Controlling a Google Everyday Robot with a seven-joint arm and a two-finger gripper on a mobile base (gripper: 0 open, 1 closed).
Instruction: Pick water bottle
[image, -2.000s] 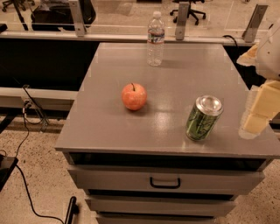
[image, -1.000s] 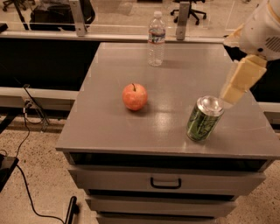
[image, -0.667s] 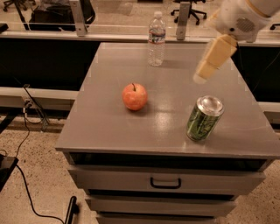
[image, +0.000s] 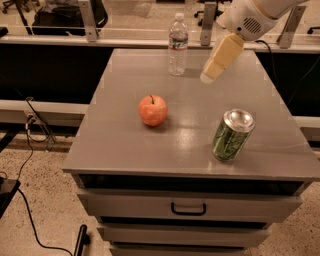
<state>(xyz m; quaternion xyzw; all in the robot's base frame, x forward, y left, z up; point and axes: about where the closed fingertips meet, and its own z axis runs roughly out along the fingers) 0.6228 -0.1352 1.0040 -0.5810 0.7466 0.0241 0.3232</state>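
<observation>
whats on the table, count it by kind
bottle: 1
apple: 1
can: 1
total: 3
The gripper hovers above the table, beside the bottle and apart from it.

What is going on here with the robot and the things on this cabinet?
The robot's gripper hangs above the back of the grey cabinet top, close beside the water bottle and not touching it. The bottle stands upright near the far edge. An apple sits mid-top; a green can stands front right.
</observation>
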